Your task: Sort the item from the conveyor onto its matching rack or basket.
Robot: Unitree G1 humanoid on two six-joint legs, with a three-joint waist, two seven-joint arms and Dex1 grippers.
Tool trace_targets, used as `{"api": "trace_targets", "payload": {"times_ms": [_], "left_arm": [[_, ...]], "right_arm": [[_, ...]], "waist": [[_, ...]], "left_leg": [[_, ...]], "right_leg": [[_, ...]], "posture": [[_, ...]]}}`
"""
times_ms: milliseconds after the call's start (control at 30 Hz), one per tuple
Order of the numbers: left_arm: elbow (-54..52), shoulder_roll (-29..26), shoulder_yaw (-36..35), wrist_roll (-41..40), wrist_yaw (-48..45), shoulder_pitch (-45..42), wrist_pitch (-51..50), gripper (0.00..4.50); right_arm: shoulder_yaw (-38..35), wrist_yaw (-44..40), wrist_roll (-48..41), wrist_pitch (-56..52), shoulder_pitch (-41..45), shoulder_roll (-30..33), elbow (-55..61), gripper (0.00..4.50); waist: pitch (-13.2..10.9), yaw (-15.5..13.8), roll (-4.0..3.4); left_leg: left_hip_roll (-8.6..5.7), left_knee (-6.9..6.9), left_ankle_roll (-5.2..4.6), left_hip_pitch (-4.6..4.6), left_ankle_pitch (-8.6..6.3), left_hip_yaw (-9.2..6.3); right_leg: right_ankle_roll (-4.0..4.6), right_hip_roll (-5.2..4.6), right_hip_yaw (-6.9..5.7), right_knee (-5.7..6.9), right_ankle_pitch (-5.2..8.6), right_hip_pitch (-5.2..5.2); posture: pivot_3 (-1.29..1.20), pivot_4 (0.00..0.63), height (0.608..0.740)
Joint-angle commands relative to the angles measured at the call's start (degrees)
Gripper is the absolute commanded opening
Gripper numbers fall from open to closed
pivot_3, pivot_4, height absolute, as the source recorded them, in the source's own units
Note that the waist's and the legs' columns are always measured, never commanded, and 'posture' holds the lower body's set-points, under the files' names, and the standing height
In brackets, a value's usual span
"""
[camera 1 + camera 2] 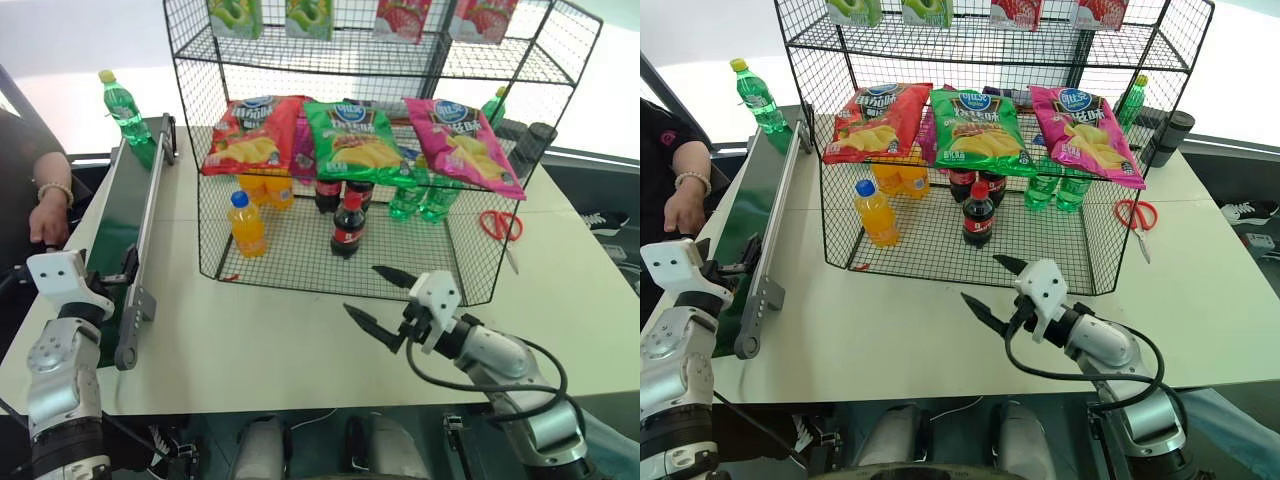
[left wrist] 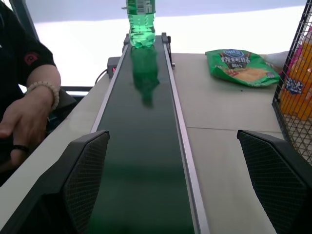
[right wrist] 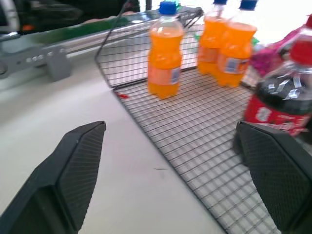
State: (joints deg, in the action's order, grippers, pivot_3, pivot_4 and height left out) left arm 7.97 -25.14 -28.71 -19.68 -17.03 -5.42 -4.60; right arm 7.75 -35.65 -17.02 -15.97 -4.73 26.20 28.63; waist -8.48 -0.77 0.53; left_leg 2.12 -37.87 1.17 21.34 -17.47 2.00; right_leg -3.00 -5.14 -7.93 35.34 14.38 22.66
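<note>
Left eye view: the green soda bottle (image 1: 124,105) stands upright at the far end of the conveyor (image 1: 112,240), which runs along the left side of the worktop (image 1: 270,340). A person's hand (image 1: 48,215) with a bead bracelet rests just beside the belt's outer edge. The black wire rack (image 1: 380,150) stands in the middle of the worktop. On its lowest tier are orange drink bottles (image 1: 247,225), cola bottles (image 1: 348,226) and green bottles (image 1: 420,198); three chip bags (image 1: 350,140) lie across the tier above. Red-handled scissors (image 1: 502,228) lie on the worktop to the right of the rack. The right gripper (image 1: 380,298) hovers just in front of the rack's open side, jaws spread wide and empty.

Right eye view: the same layout; the left arm's white wrist (image 1: 680,268) sits at the near end of the conveyor.

Left wrist view: the left gripper (image 2: 173,180) looks straight along the belt, jaws wide apart with nothing between them. The soda bottle stands at the belt's far end, well apart from the fingertips (image 2: 90,161). A green chip bag (image 2: 242,67) lies on the worktop beside the belt.

Right wrist view: the jaws are wide apart and empty, facing the rack's floor, with an orange bottle ahead and a cola bottle close to one fingertip.
</note>
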Motion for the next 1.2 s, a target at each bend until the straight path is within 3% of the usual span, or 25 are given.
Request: {"api": "trace_targets", "payload": {"times_ms": [33,633,1200], "left_arm": [[-0.7,0.1,0.0,0.4,0.8,-0.5,1.1,4.5],[-3.1,1.1,-0.6,1.2,6.4,0.7,1.3,4.5],[-2.6,0.7,-1.2,1.2,8.5,0.7,1.2,4.5]], "right_arm": [[-0.3,-0.1,-0.2,1.1,-0.2,-0.3,1.5,4.47],[1.5,-2.5,1.3,5.9,-0.9,-0.8,-2.5,4.47],[1.1,-1.4,-0.4,3.0,-0.1,-1.3,-0.5,4.47]], "waist": [[0.0,0.0,0.0],[0.0,0.0,0.01],[0.0,0.0,0.01]], "left_leg": [[0.0,0.0,0.0,0.0,0.0,0.0],[0.02,0.0,0.0,0.0,0.0,-0.01],[0.02,0.0,0.0,0.0,0.0,-0.01]], "right_leg": [[0.0,0.0,0.0,0.0,0.0,0.01],[0.01,0.02,0.0,0.01,0.0,0.01],[0.0,0.01,-0.01,0.01,0.0,0.01]], "posture": [[0.0,0.15,0.735],[0.0,0.15,0.735],[0.0,0.15,0.735]]}}
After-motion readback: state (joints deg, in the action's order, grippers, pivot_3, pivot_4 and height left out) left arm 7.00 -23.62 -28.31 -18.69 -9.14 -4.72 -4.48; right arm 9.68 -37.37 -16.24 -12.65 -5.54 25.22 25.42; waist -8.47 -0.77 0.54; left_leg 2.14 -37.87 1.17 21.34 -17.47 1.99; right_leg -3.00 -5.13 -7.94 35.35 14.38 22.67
